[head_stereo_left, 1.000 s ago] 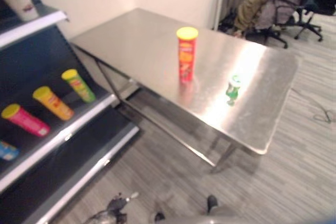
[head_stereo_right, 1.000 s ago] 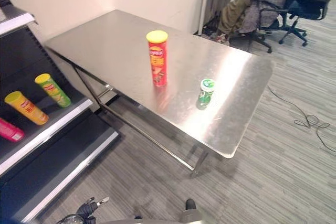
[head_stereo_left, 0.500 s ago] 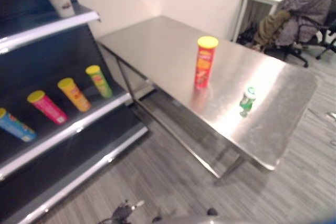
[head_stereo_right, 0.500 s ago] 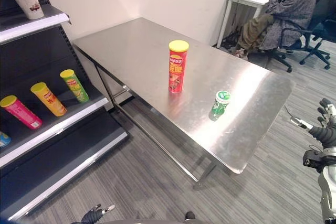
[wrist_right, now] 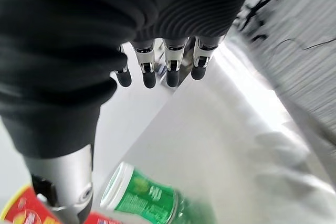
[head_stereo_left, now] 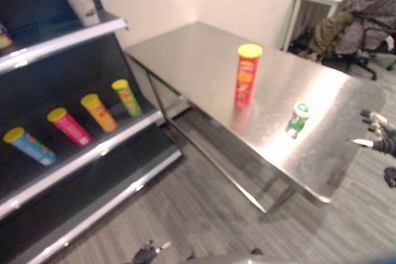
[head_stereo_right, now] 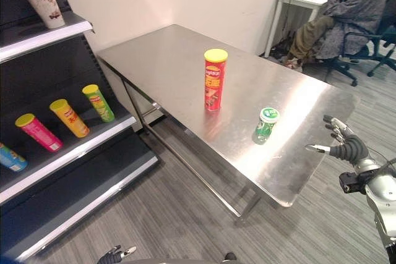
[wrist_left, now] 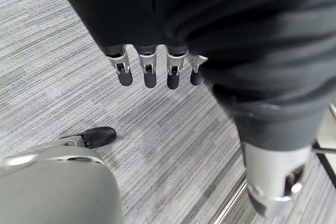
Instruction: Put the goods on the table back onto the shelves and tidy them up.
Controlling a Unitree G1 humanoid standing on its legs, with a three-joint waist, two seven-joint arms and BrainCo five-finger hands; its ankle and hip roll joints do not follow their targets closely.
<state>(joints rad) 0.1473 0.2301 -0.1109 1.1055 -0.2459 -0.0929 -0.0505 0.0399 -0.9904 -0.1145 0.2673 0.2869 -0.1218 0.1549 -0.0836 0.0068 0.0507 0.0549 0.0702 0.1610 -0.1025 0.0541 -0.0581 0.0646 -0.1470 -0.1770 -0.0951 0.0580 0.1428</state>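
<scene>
no legible text, labels too small

R hand (head_stereo_right: 346, 146) raised off the table's (head_stereo_right: 291, 197) right edge, near its front-right corner, not touching. Fingers (wrist_right: 170, 69) relaxed, spread a bit, pointing twd the table top, thumb (head_stereo_right: 317, 149) stuck out apart from them; nothing held. R forearm comes in from lower right, wrist bent up.

L hand (head_stereo_right: 116, 254) low at bottom of head view, hanging over the floor. Fingers (wrist_left: 148, 72) straight in a row, thumb apart, empty.
</scene>
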